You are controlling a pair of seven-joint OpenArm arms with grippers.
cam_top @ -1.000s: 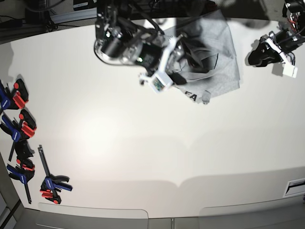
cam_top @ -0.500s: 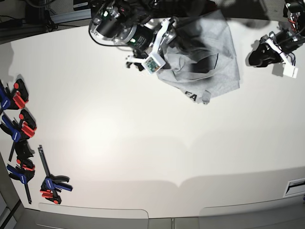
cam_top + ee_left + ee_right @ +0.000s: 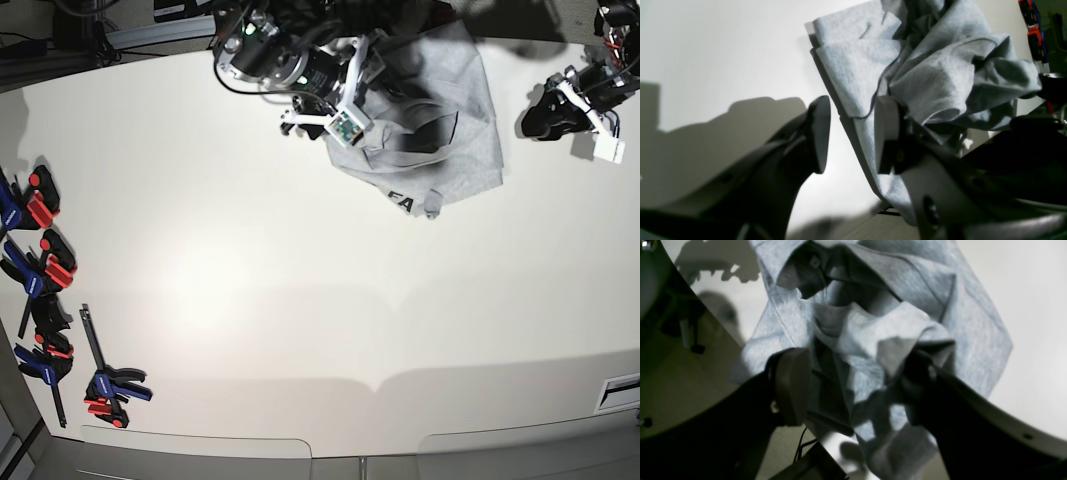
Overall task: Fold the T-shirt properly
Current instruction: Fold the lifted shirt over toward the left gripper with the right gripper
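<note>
Cream-white bench (image 3: 300, 300) carried everything, and the T-shirt (image 3: 450, 110) lay crumpled at its far edge, black lettering showing on the hem nearest the bench's middle. Taking the T-shirt as the landmark: the right arm reached onto its left side in the base view, and the left arm sat just off its opposite side, apart from the cloth. A row of red, blue and black clamps (image 3: 40, 290) lay well away from the T-shirt, along the opposite end of the bench.

The right tool (image 3: 853, 383) stood wide open with a raised ridge of grey cloth between its fingers, one finger seemingly tucked under a fold; it had not pinched yet. The left tool (image 3: 848, 133) was parted about halfway and held nothing, the T-shirt's edge lying beyond its gap.

The step in hand looked like taking a first hold to spread the heap. Doing it well probably meant closing on one layer at a seam or hem, not the bunched ridge, then lifting slowly so the folds fell free. The left tool would likely do best taking the hem edge nearest it.
</note>
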